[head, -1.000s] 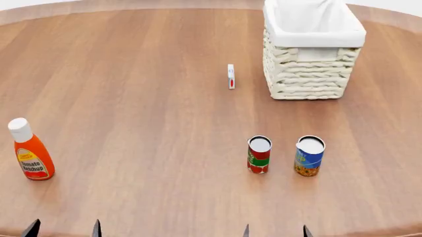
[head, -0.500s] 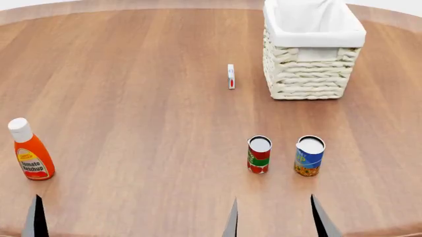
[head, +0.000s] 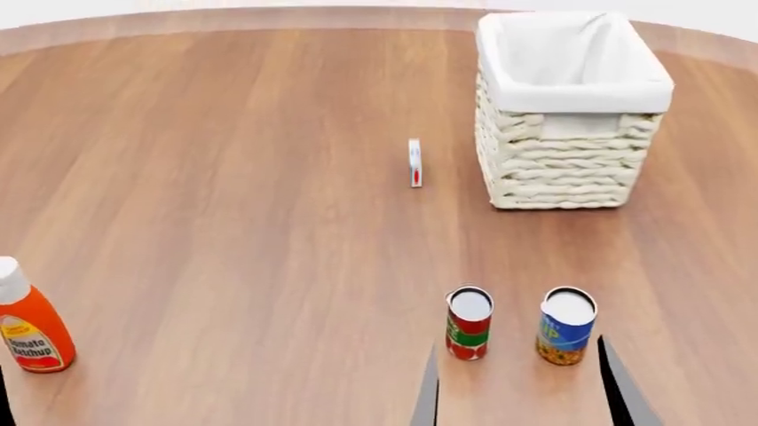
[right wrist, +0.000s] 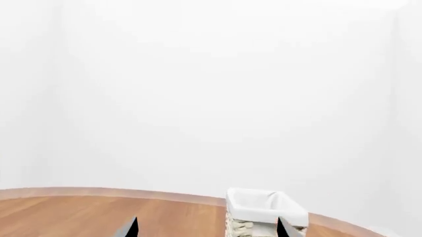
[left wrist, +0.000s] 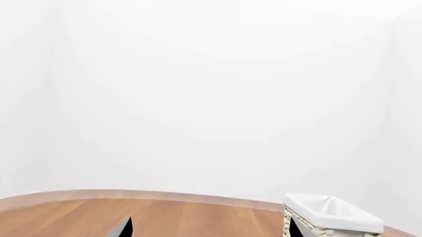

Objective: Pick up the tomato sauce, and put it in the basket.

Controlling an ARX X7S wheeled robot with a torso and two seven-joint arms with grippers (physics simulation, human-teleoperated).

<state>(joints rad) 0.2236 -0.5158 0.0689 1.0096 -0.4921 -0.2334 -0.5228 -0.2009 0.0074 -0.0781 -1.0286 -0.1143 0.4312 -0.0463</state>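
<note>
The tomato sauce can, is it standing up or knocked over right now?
Upright. In the head view the tomato sauce stands on the table on its base, silver top facing up, beside the blue-and-yellow can.

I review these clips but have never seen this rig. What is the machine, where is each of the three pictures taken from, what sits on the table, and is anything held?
It is a simulated two-armed robot. The head view looks down over a wooden table; the two wrist views look out from each arm toward a white wall. On the table stand the basket, the tomato sauce, a blue-and-yellow can, a ketchup bottle and a small white box. The right gripper shows dark fingers, spread apart. The left gripper is also open. Nothing is held.
</note>
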